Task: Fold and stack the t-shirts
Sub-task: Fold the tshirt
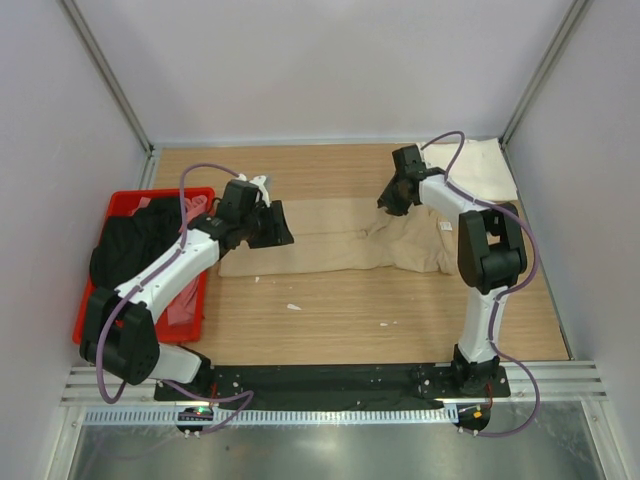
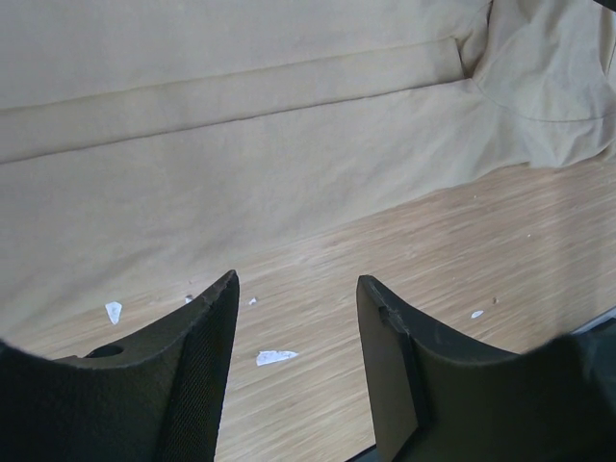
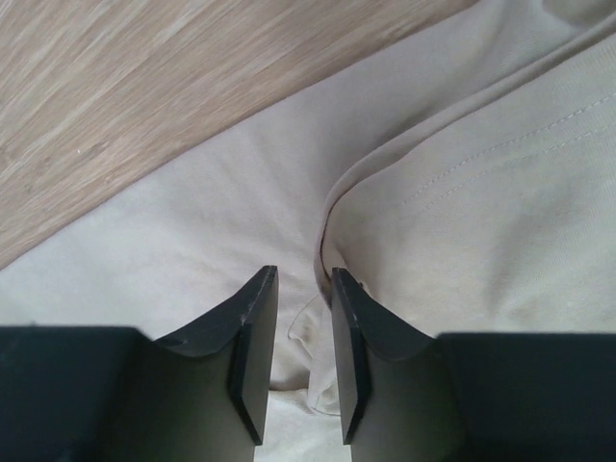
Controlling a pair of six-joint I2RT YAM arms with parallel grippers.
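While the tan t-shirt (image 1: 330, 240) spans mid-tabletop (image 1: 340, 330), left gripper (image 2: 296, 281) gapes empty at its left end, right gripper (image 3: 304, 274) barely parted over the folds (wood showing along the front edge).

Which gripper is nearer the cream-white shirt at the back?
Right. The right gripper is over the bunched end of the tan shirt, left of the cream-white shirt; the left gripper is across the table by the red bin.

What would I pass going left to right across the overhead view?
Red bin → left gripper → right gripper → white shirt. The tan shirt stretches from one gripper to the other, so it has no single place.
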